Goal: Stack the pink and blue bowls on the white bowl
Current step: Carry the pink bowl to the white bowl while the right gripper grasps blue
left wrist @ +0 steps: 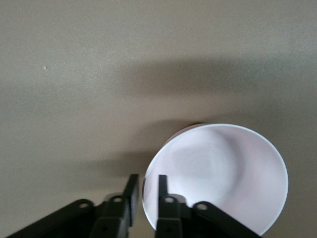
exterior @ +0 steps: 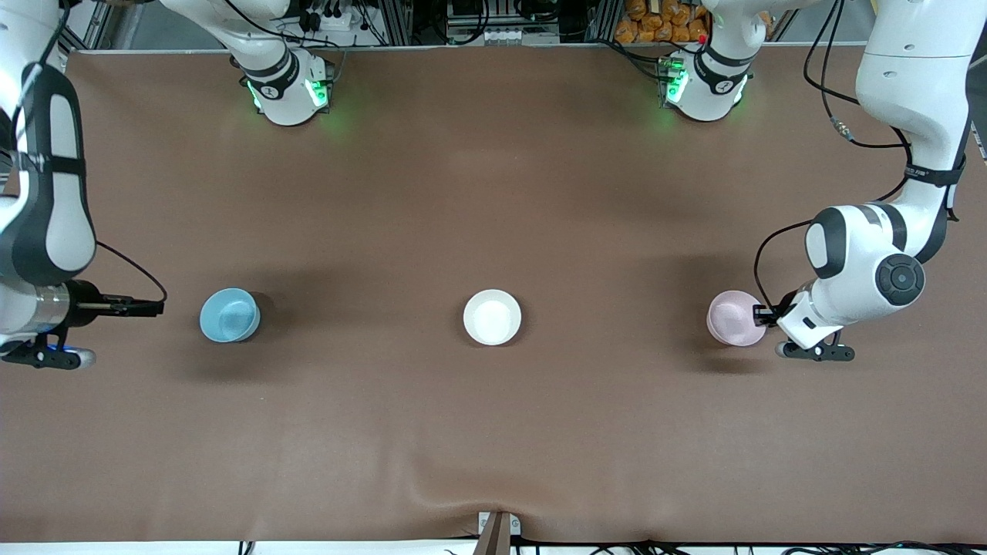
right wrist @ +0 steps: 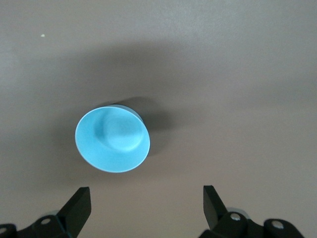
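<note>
Brown cloth-covered table [exterior: 493, 193]

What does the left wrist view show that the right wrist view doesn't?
Only the left wrist view shows the pink bowl, with the left tool nearly shut on its rim: one finger inside, one outside.

Only the right wrist view shows the blue bowl, standing free on the table, with the right tool open wide and short of it, touching nothing.

Both show the bare brown table cover. Neither shows the white bowl.
</note>
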